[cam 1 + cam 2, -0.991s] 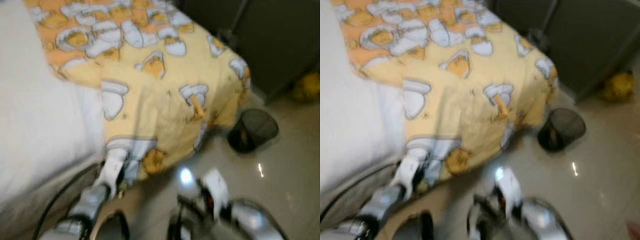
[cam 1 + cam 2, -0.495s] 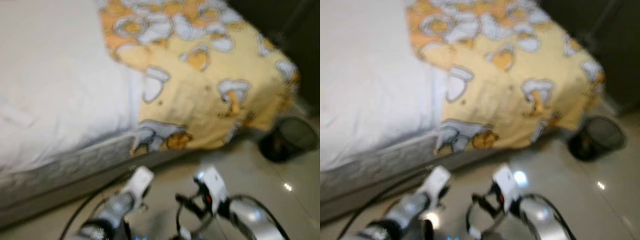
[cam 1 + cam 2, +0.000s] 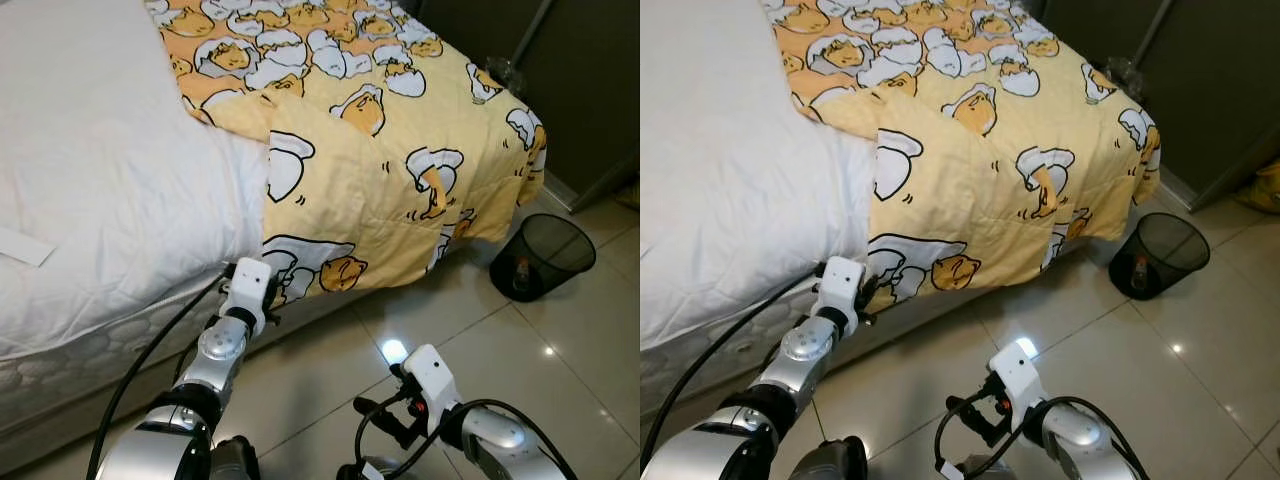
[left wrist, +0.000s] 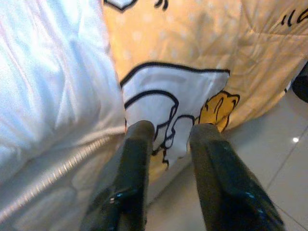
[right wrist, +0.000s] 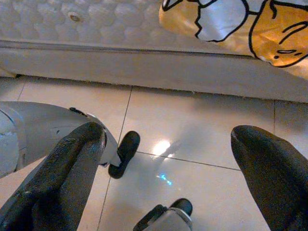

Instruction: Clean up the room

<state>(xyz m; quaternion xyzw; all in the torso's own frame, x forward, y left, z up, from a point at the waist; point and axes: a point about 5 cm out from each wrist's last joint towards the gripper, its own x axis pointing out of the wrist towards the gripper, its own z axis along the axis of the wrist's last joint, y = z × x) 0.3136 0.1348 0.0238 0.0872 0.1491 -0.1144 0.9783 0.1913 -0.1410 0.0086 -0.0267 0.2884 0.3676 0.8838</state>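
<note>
The left gripper (image 4: 166, 144), fingers narrowly parted and empty, reaches for the yellow blanket (image 3: 380, 170) drooping off the bed (image 3: 90, 180); it should probably pinch the hanging hem squarely. The right gripper (image 5: 163, 159) hangs wide apart above the floor (image 3: 560, 340). Nearby, a black mesh bin (image 3: 541, 256) holds a small, unclear item.
</note>
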